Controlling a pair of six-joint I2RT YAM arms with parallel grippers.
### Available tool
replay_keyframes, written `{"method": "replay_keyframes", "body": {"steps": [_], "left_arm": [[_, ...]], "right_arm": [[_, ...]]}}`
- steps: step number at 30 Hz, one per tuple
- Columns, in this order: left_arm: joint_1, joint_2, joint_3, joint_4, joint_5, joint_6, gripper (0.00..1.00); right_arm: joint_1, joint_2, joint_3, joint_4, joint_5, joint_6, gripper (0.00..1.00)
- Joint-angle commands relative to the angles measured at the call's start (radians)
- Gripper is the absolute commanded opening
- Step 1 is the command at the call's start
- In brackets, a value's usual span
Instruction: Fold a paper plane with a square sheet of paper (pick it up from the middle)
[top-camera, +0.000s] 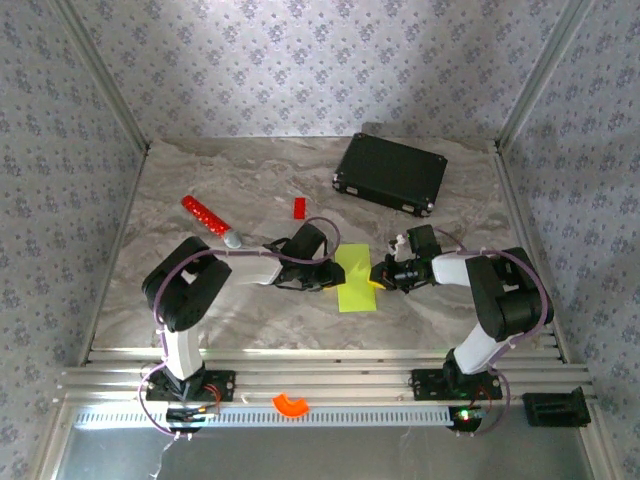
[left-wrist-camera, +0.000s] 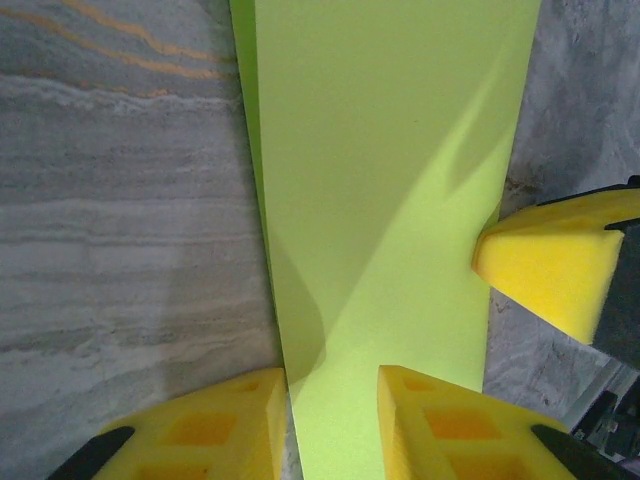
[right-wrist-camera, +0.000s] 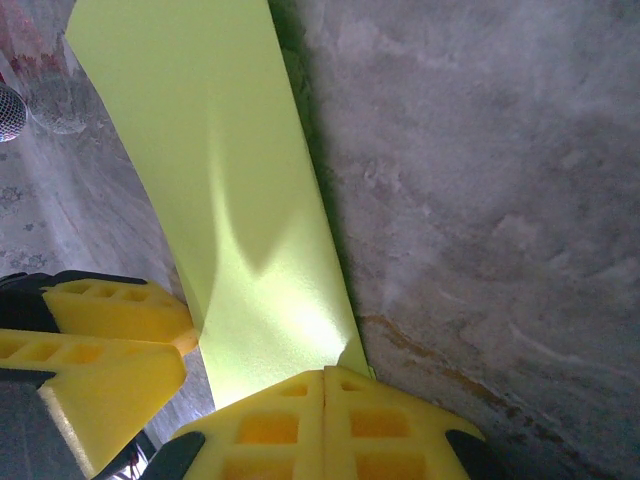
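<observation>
Early stage: sheet halved to a strip; no nose or wings yet.
Top: square sheet of paper (top-camera: 356, 278) flat on bench (top-camera: 280, 320) between left gripper (top-camera: 325, 272) & right gripper (top-camera: 385, 272), long axis crosswise to both, no pointed end; L wrist: pads (left-wrist-camera: 450, 425) apart, straddling strip edge; R wrist: pads (right-wrist-camera: 380, 430) pressed together at its corner, pinch unclear.

Looks like a lab robot cell, not a home: aluminium extrusion rails (top-camera: 330, 380) up front, arm bases (top-camera: 185, 385) bolted on, floral wallpaper panels (top-camera: 300, 60) in metal framing, marble-print tabletop (top-camera: 223, 324).
</observation>
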Motion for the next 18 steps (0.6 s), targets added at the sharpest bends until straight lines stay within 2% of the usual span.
{"method": "replay_keyframes", "body": {"steps": [1,18], "left_arm": [[-0.010,-0.004,-0.015,0.039,0.009,-0.014,0.27],[-0.010,-0.068,-0.057,0.081,-0.012,-0.046,0.17]], "right_arm": [[-0.008,0.034,-0.037,-0.080,0.071,0.006,0.04],[-0.012,0.015,-0.042,-0.052,0.048,0.034,0.08]]}}
